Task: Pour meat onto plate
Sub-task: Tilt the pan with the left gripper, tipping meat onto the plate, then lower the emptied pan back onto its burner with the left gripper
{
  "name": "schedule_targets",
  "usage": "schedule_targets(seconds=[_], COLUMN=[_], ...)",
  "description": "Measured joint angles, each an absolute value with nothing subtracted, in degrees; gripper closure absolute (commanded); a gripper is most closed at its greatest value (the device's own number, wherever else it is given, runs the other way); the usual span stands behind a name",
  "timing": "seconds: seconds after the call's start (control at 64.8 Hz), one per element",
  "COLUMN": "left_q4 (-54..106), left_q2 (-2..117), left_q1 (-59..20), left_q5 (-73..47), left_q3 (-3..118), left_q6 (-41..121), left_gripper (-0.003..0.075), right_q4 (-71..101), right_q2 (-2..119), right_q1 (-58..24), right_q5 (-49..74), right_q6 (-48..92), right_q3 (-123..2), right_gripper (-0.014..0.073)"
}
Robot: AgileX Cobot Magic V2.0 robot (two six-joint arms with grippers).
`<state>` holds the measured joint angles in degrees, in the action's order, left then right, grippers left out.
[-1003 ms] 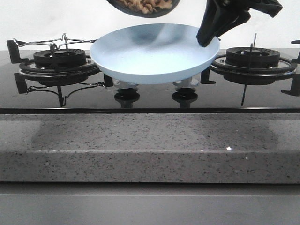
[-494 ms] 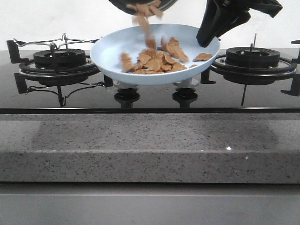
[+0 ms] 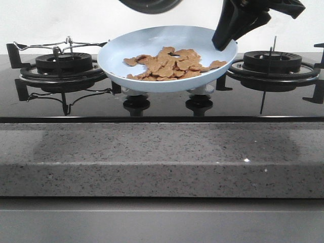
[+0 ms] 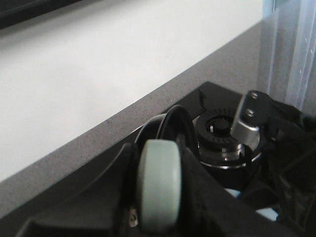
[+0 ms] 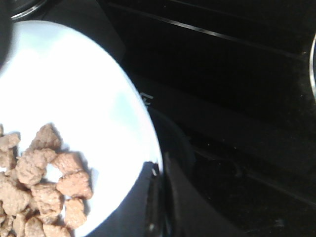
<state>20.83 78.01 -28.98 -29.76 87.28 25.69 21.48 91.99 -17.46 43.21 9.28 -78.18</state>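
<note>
The pale blue plate [image 3: 121, 55] hangs above the middle of the black hob. The meat [image 3: 169, 63] lies on it in a loose heap of orange-brown slices. My right gripper [image 3: 225, 43] is shut on the plate's right rim. The right wrist view shows the plate [image 5: 84, 89], the meat [image 5: 44, 182] and that gripper [image 5: 159, 197] with its jaws clamped over the rim. The black frying pan [image 3: 149, 4] is above the plate at the top edge, with part of its dark, empty inside showing. My left gripper [image 4: 159, 197] is shut on the pan's pale handle [image 4: 159, 182].
A burner with a wire support [image 3: 63, 63] is at the hob's left and another burner [image 3: 273, 61] at its right. Two knobs [image 3: 136, 104] [image 3: 199, 104] sit under the plate. The grey stone counter edge [image 3: 162, 157] runs along the front.
The meat has fallen from the pan onto the plate and settled there. The pan has tipped further and shows no meat. The plate and the right gripper have stayed put.
</note>
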Motion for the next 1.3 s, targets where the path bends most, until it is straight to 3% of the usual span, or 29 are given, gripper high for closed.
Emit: schedule_targets(seconds=[0.185, 0.34, 0.525, 0.91, 1.296], left_q4=[45.7, 69.4, 86.6, 92.3, 91.4], left_q2=[78.0, 82.0, 91.6, 106.0, 109.8], left_q1=[-12.8, 4.4, 15.8, 19.1, 19.2], left_q5=[-34.2, -45.3, -53.7, -54.8, -51.8], left_q3=[86.2, 83.9, 81.8, 81.8, 81.8], left_q6=[29.4, 36.4, 38.6, 35.4, 34.5], left_gripper=[0.074, 0.074, 0.0741, 0.0741, 0.074], right_q4=[21.5, 21.5, 21.5, 21.5, 21.5], right_q2=[92.0, 92.0, 92.0, 92.0, 92.0], right_q1=[-17.5, -17.5, -17.5, -17.5, -17.5], right_q5=[43.2, 43.2, 43.2, 43.2, 43.2], right_q6=[9.3, 9.4, 9.4, 9.4, 9.4], right_q3=[-78.2, -78.2, -78.2, -78.2, -78.2], right_gripper=[0.0652, 0.0652, 0.0652, 0.0652, 0.0652])
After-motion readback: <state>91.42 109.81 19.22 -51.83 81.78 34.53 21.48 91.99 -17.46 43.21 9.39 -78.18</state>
